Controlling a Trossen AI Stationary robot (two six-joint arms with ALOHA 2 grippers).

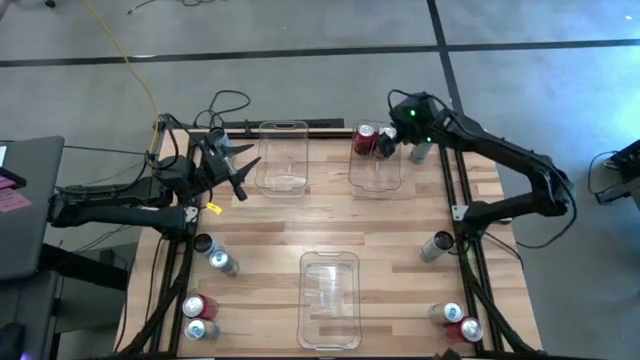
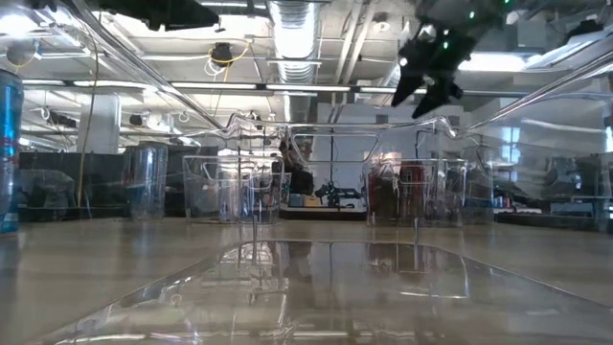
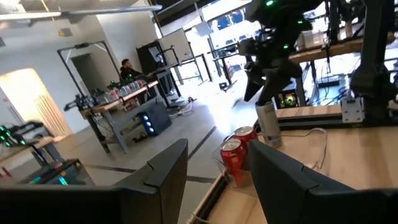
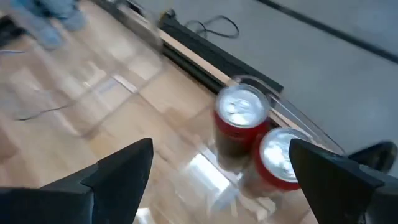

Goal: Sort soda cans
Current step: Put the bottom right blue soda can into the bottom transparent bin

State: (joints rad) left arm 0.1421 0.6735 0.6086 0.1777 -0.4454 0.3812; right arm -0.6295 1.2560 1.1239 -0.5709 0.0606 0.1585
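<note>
In the high view, read from left to right, the left gripper [image 1: 240, 172] is seen at the upper left of the table, fingers partly parted and nothing held between them; the nearest can is a pale blue one close by at the table's upper left corner, and there are a grey soda can [image 1: 204, 243] and a pale blue soda can [image 1: 221, 262] lower down the left edge, well apart from it, with a red soda can [image 1: 196, 305] and another pale can [image 1: 200, 330] at the lower left corner. Three clear plastic bins are laid out: one at upper centre-left [image 1: 282, 128], one at lower centre [image 1: 330, 258], and one at upper centre-right [image 1: 362, 178], in whose far end two red cans [image 1: 365, 138] stand upright and touching. The right gripper [image 1: 398, 128] is held just above and beside these two, fingers spread wide and empty; in the right wrist view the red cans [image 4: 240, 121] are seen between its fingertips, below them. A grey can [image 1: 437, 244] stands at the right edge, and a pale and a red can [image 1: 462, 324] at the lower right. The cans are judged rigid, smooth and somewhat slippery, dentable if empty; a grip across the mid-wall of the cylinder would probably hold best.
</note>
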